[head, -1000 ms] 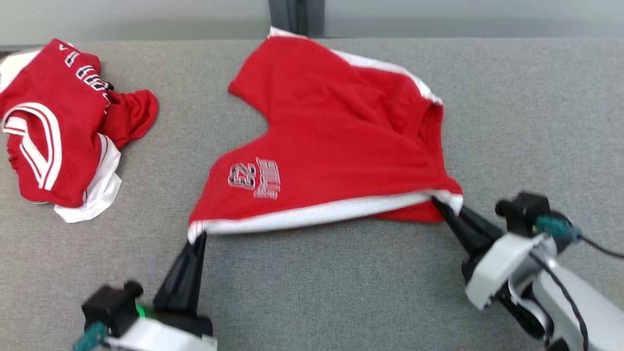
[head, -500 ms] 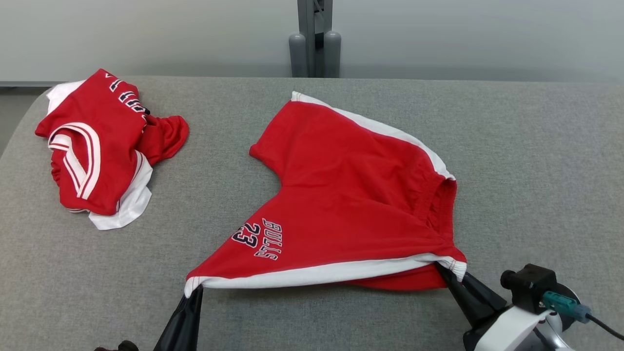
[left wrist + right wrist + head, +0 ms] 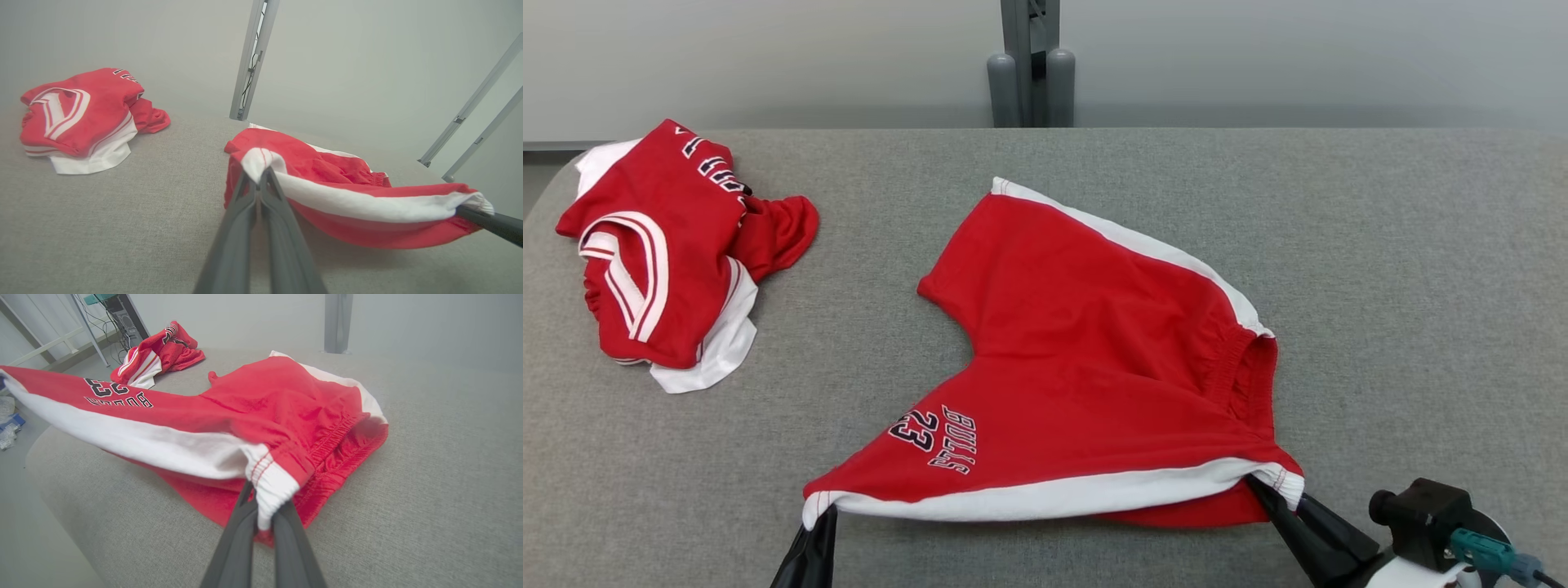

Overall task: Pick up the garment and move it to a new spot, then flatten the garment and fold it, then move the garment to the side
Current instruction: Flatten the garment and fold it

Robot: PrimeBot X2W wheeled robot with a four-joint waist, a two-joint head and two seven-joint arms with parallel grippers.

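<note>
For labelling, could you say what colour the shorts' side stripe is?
On the shorts, the side stripe is white; clearest in right wrist view.

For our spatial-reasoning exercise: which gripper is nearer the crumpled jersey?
Left. The left gripper pinches the shorts' hem corner nearer the jersey; the right gripper holds their far waistband corner.
</note>
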